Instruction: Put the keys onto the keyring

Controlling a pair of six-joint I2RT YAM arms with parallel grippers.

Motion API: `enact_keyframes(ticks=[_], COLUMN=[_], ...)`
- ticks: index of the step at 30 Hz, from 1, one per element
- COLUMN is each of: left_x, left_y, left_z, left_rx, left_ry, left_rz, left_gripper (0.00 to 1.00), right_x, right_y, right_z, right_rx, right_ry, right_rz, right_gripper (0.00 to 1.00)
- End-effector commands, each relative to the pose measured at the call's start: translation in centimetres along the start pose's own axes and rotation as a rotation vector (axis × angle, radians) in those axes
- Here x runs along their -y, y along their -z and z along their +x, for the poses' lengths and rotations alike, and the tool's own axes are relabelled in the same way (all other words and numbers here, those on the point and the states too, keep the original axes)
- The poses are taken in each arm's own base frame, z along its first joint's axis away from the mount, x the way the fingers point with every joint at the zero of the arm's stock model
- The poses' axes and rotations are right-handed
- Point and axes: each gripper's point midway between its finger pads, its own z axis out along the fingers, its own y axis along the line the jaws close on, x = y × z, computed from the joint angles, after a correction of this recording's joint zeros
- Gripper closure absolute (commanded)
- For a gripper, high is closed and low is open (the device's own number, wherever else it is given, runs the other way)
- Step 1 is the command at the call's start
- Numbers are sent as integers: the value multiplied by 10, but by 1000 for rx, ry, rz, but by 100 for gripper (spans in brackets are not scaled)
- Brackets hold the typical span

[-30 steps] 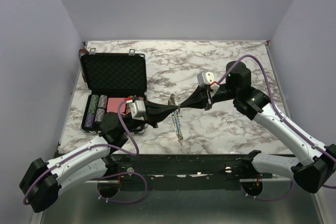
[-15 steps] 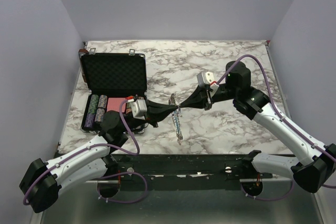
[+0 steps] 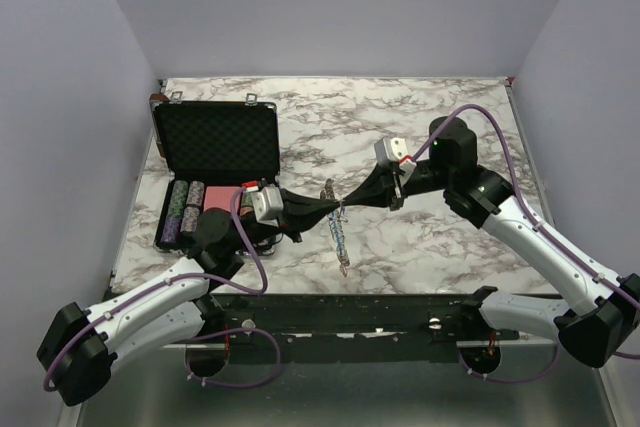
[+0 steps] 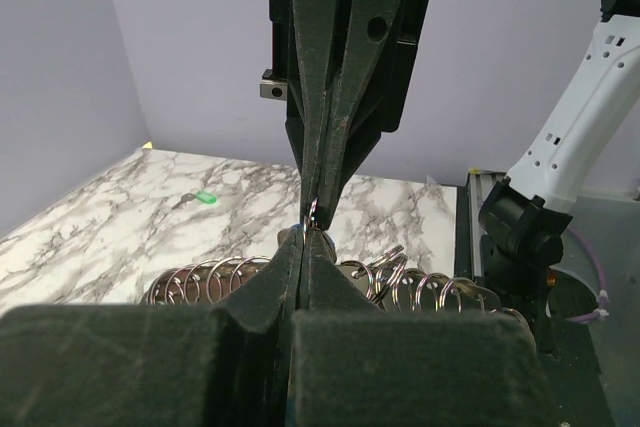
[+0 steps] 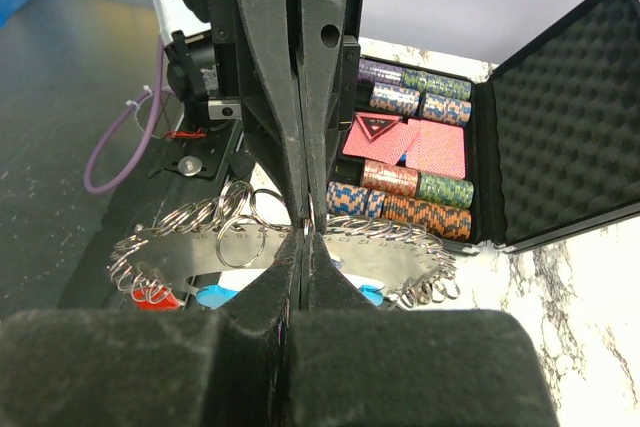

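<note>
The keyring (image 3: 340, 235) hangs in the air as a thin grey strip with many steel split rings (image 5: 200, 237). Just above it my two grippers meet tip to tip. The left gripper (image 3: 336, 211) and the right gripper (image 3: 346, 205) are both shut on one small ring (image 4: 313, 212), each from its own side. In the right wrist view a red key head (image 5: 150, 297) and a blue key head (image 5: 216, 297) show under the strip. A green key (image 4: 205, 198) lies alone on the marble farther off.
An open black foam-lined case (image 3: 215, 142) stands at the back left, with rows of poker chips (image 5: 420, 192) and red cards (image 5: 405, 142) in its tray. The left arm lies along the case's front edge. Purple walls close in the table.
</note>
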Motion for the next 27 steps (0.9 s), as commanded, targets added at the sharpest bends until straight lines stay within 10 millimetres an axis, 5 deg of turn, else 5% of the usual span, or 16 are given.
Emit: enact_keyframes(ticks=[1,27], left_x=[-3,-18], left_y=[-6,-9], left_z=[-4,1], left_rx=[-15,-61], left_ry=[6,130], left_rz=[-8,-76], left_gripper=[100,100], right_x=[-9,-6], right_y=[-5,3], right_z=[-5,8], right_rx=[17,-62], right_ry=[23,82], right_rz=[-46,-6], right_gripper=[100,100])
